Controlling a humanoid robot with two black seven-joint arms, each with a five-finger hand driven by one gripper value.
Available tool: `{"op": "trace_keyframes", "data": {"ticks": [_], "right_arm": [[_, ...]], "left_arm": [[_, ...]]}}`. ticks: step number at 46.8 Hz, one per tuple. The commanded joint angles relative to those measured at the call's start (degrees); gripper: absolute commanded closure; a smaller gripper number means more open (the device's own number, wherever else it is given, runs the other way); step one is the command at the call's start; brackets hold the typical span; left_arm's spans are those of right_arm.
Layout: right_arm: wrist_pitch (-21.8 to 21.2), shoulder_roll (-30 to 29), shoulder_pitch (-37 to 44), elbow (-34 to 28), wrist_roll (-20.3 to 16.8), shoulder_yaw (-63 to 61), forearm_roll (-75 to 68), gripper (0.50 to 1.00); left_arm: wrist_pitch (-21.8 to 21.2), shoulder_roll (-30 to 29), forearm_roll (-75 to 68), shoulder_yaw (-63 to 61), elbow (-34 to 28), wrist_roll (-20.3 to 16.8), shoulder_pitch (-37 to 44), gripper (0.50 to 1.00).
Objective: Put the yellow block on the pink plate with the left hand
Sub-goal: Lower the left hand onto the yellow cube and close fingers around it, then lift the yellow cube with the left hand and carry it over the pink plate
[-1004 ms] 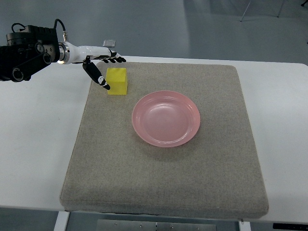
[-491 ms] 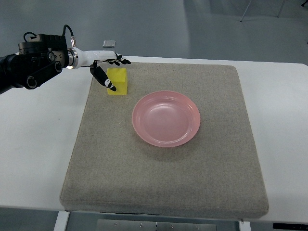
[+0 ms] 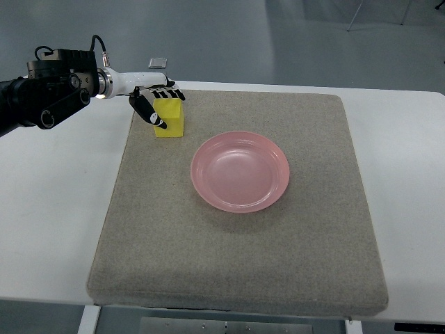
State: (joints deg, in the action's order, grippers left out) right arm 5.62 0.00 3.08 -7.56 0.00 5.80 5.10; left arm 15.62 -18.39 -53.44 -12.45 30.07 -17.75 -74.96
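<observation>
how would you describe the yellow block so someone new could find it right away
A grey mat covers the white table. Near the mat's far left corner, left of the pink plate, stands the yellow block, with the left hand closing around it. It is the only cube and the only yellow thing.

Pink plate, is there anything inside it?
Nothing lies in the pink plate; its whole inside shows bare. The yellow block sits on the grey mat, with the left hand closing around it.
</observation>
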Motion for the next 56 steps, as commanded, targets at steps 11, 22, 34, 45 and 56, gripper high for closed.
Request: {"op": "trace_keyframes", "data": {"ticks": [11,22,34,45,56], "right_arm": [[0.0,0.0,0.0,0.0,0.0,0.0,0.0,0.576],[0.0,0.0,0.0,0.0,0.0,0.0,0.0,0.576],[0.0,0.0,0.0,0.0,0.0,0.0,0.0,0.576],[0.0,0.0,0.0,0.0,0.0,0.0,-0.1,0.576],[0.0,0.0,0.0,0.0,0.0,0.0,0.0,0.576]], "left_arm": [[-1.1,0.2,0.1,0.1,-0.2,0.2,0.4,0.896],[-2.8,0.4,1.0,0.6,-0.9,0.2,0.3,0.943],[-2.5,0.5,1.3,1.0,-2.4,0.1,-0.3,0.941],[-2.8,0.6,2.4,1.7,-1.2,0.1,-2.1,0.934],[-3.4,-0.2,1.8,2.4,7.5,0.0,-3.6,0.934]]}}
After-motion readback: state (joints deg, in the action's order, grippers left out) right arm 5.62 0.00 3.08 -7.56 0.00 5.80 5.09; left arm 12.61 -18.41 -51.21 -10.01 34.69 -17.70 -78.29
